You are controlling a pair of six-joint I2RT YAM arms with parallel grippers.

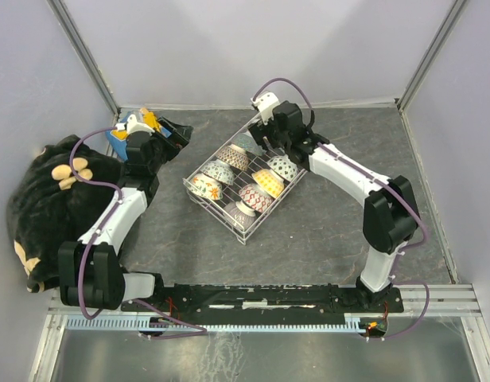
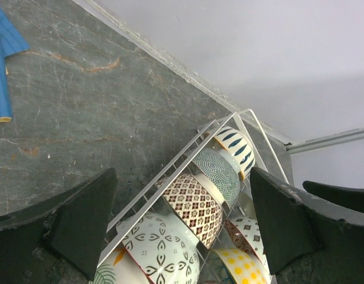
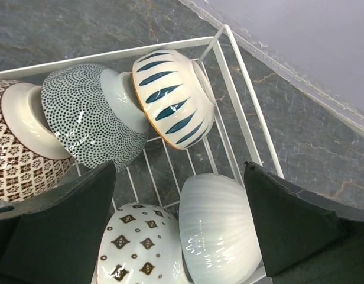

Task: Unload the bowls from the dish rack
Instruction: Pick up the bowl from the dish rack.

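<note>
The white wire dish rack [image 1: 275, 208] sits mid-table at a slant, and several patterned bowls [image 1: 268, 181] lie in it on their sides. My left gripper [image 1: 176, 132] hovers open just off the rack's far left side. In its wrist view the gripper [image 2: 182, 222] frames a brown lattice bowl [image 2: 197, 204] and a leaf-cross bowl [image 2: 161, 248] behind the rack rim [image 2: 170, 171]. My right gripper [image 1: 263, 137] is open over the rack's far corner. In its wrist view the gripper [image 3: 176, 222] hangs above a white ribbed bowl [image 3: 220, 228] and a diamond-print bowl [image 3: 140, 248], touching neither.
A dark plush heap [image 1: 54, 199] fills the table's left side, beside the left arm. Blue and orange items [image 1: 138, 123] lie at the back left, close to the left gripper. Pale walls close in the back and both sides.
</note>
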